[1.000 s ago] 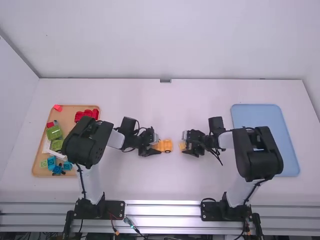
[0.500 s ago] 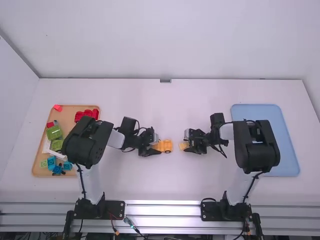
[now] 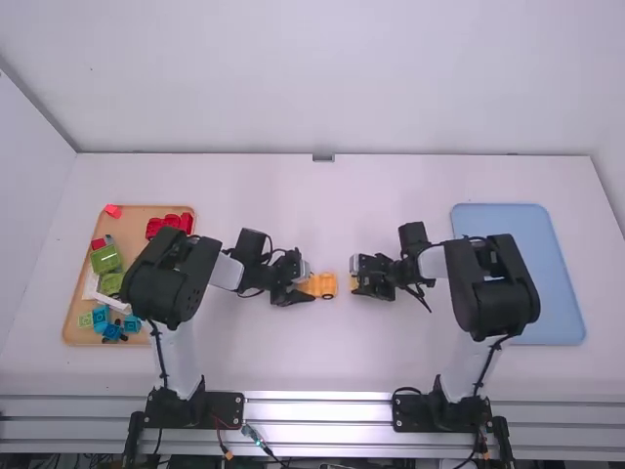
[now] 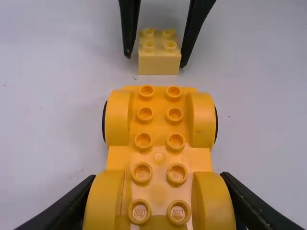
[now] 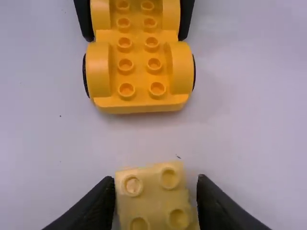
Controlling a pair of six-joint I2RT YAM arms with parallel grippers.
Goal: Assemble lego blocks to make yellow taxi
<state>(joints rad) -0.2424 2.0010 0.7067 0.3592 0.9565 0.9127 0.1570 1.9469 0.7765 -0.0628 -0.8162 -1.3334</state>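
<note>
While upright, block [image 5: 154, 202] between right jaws.

Both arms have glossy white links and bulky, rounded black joint housings [image 3: 495, 283]. Thin black cables [image 3: 162, 360] trail along them. Black rectangular metal bases stand at seven [image 3: 223, 409] and five o'clock [image 3: 414, 413]. The left gripper [image 3: 309, 286] and right gripper [image 3: 354, 277] are black.

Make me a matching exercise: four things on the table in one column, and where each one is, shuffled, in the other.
1. car base
2. pale yellow block
3. red pieces
4. blue tray

A. on the tan tray
B. between the fingers of the right gripper
C. toward the table's right side
D. gripped by the left gripper

Pairs: 1-D, 2-B, 3-A, 4-C
</note>
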